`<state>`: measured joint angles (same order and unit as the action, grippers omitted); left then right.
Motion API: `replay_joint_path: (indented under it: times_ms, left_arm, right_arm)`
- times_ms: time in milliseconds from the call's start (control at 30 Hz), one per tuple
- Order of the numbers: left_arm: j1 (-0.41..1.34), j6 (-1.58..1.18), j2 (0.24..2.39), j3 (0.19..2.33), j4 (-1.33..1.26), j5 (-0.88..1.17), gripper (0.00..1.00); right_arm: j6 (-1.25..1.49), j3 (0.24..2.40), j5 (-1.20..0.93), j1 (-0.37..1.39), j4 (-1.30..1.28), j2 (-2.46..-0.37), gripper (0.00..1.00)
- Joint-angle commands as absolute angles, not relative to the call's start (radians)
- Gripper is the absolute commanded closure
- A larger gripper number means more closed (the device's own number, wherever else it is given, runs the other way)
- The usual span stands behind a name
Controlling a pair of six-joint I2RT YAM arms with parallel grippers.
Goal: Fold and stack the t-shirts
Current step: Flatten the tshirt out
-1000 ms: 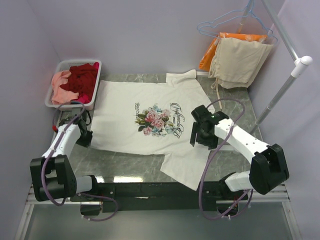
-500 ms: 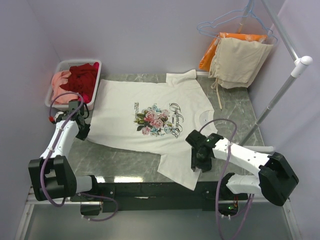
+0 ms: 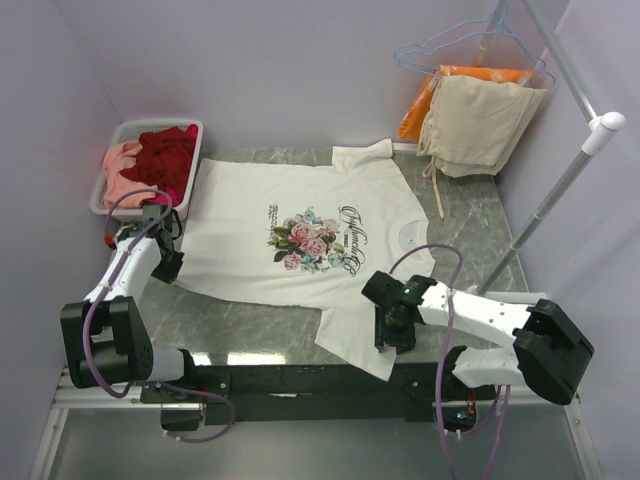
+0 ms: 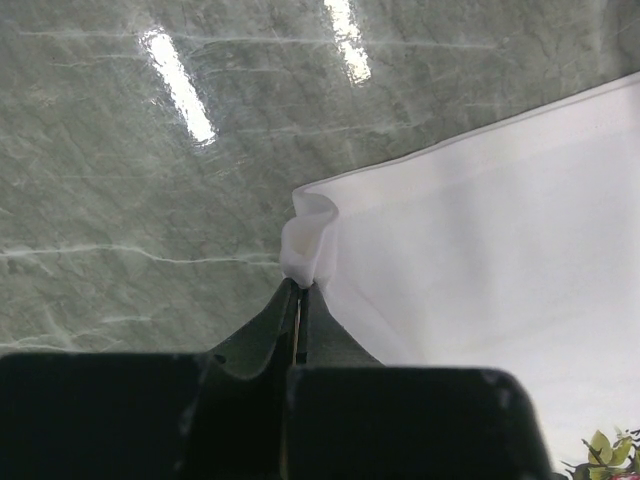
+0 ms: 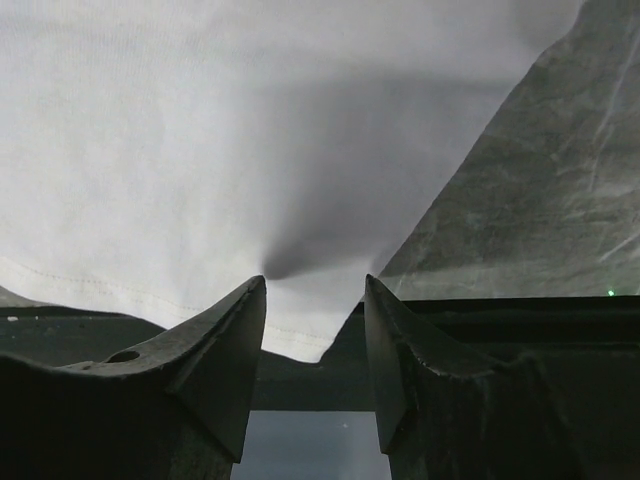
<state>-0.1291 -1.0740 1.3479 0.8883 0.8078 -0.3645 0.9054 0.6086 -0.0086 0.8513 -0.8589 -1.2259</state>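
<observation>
The white t-shirt (image 3: 300, 230) with a rose print and dark script lies spread flat on the marble table. One sleeve hangs over the table's near edge. My left gripper (image 3: 168, 262) is shut on the shirt's lower left hem corner, pinching a fold of white cloth (image 4: 308, 240). My right gripper (image 3: 385, 335) is open above the near sleeve (image 5: 200, 150), its fingertips straddling the sleeve's hem corner without closing. Dark red and salmon pink t-shirts (image 3: 160, 160) lie bunched in a white basket at the back left.
The white basket (image 3: 112, 170) stands at the table's back left corner. A beige cloth (image 3: 480, 120) and an orange cloth (image 3: 420, 105) hang on hangers from a rail at the back right. A white pole (image 3: 560, 190) slants down the right side. The table's near edge (image 3: 260, 358) borders a black frame.
My right gripper has moved from the shirt's collar side down to the near sleeve at the table's edge. My left gripper has shifted slightly up along the hem.
</observation>
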Motion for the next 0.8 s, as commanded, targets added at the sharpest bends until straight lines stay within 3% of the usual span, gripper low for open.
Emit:
replay_joint_path:
  times_ms: [0,500,600,700,767]
  left_arm:
    - [-0.124,-1.057,1.351,0.893,0.798,-0.391,0.99]
    - [-0.124,-1.032,1.364,0.922,0.819,-0.4,0.99]
    - [-0.123,-1.031,1.362,0.93,0.822,-0.399,0.99]
    - [-0.124,-1.031,1.361,0.934,0.825,-0.397,0.99]
    - [-0.124,-1.031,1.359,0.934,0.828,-0.399,0.99]
  right_arm:
    - [0.937,0.598,-0.002,0.856,-0.825,-1.253,0.49]
    - [1.005,0.522,-0.067,0.856,-0.753,-1.279,0.52]
    - [1.005,0.519,-0.077,0.856,-0.738,-1.279,0.6]
    - [1.006,0.523,-0.074,0.859,-0.738,-1.278,0.76]
    - [1.008,0.531,-0.049,0.857,-0.764,-1.273,0.92]
